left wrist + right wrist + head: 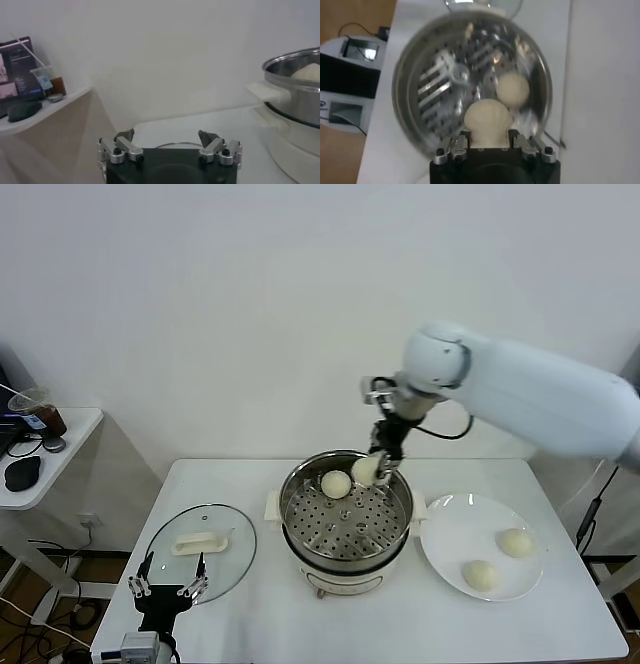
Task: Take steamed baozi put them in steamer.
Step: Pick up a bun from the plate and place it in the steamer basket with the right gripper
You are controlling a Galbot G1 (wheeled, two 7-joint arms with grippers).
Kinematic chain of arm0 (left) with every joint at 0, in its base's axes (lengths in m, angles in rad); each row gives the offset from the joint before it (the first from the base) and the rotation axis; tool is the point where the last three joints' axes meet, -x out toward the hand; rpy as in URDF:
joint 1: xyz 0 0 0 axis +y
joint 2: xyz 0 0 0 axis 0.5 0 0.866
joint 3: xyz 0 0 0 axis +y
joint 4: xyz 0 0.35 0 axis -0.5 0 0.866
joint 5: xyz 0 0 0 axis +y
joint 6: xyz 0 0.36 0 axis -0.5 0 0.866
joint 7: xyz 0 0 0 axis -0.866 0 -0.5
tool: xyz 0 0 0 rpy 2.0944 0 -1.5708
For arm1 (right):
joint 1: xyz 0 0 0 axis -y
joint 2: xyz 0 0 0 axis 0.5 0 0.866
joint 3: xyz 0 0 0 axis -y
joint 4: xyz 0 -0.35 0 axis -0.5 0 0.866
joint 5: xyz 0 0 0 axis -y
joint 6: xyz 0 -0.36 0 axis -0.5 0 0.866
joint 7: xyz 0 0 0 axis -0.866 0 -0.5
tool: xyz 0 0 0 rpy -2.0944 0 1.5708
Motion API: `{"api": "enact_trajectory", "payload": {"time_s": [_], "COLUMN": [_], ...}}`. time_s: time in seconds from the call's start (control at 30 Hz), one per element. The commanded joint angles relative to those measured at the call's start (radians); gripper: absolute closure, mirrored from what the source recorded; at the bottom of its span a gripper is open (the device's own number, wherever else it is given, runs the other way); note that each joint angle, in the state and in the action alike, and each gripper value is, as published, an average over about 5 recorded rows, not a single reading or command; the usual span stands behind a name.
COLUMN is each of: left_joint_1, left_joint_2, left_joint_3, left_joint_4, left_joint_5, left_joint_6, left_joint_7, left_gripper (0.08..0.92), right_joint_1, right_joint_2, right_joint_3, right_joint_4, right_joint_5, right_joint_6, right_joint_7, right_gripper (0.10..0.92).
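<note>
Head view: the right gripper (368,470) is shown above the far rim of the steamer (346,514), pinching one bun (364,471) between its fingers. A second bun (336,483) is seen lying on the perforated tray (345,527) just beside the held one. Two more buns (517,542) (481,574) are left on the white plate (447,534) to the robot's right of the steamer. In the right wrist view the held bun (487,120) is seen clamped over the tray, near the one already placed (513,89). The left gripper (167,589) is parked with fingers spread at the near table edge, by the glass lid (200,548). The task is judged roughly half done: one bun delivered, one about to be released, two still to be fetched.
</note>
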State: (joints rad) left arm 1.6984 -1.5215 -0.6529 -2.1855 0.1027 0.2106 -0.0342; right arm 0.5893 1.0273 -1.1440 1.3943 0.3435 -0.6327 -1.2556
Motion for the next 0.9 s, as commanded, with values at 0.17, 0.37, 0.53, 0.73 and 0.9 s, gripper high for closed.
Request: {"api": "enact_trajectory", "payload": {"time_s": [0.17,0.37,0.53,0.73,0.9], "left_joint_1": [0.002,0.001,-0.002,-0.002,-0.003], "left_joint_2": [0.007,0.006,0.002,-0.001,-0.001], "left_joint_3": [-0.005,-0.005,0.001,0.001,-0.002], "left_joint_4": [0.005,0.002,0.003,0.004,0.005], "left_joint_5": [-0.009,-0.019,-0.020,-0.021,-0.022], "left_joint_6": [0.000,0.001,0.001,0.001,0.001], "left_joint_7": [-0.009,-0.008,-0.008,-0.009,-0.010], "left_gripper": [0.177,0.177,0.177,0.177,0.177], "right_joint_1": [-0.155,-0.204,-0.219,-0.238,-0.236], "right_joint_2": [0.292,0.323,0.332,0.328,0.316], "right_joint_3": [-0.030,-0.006,0.007,0.034,0.037], "right_joint_4": [-0.166,-0.207,-0.217,-0.216,-0.208], "right_joint_5": [-0.024,-0.071,-0.086,-0.123,-0.128], "right_joint_6": [-0.075,-0.075,-0.077,-0.071,-0.066], "right_joint_7": [0.068,0.087,0.097,0.097,0.098], "right_gripper": [0.567,0.567,0.567,0.567,0.477]}}
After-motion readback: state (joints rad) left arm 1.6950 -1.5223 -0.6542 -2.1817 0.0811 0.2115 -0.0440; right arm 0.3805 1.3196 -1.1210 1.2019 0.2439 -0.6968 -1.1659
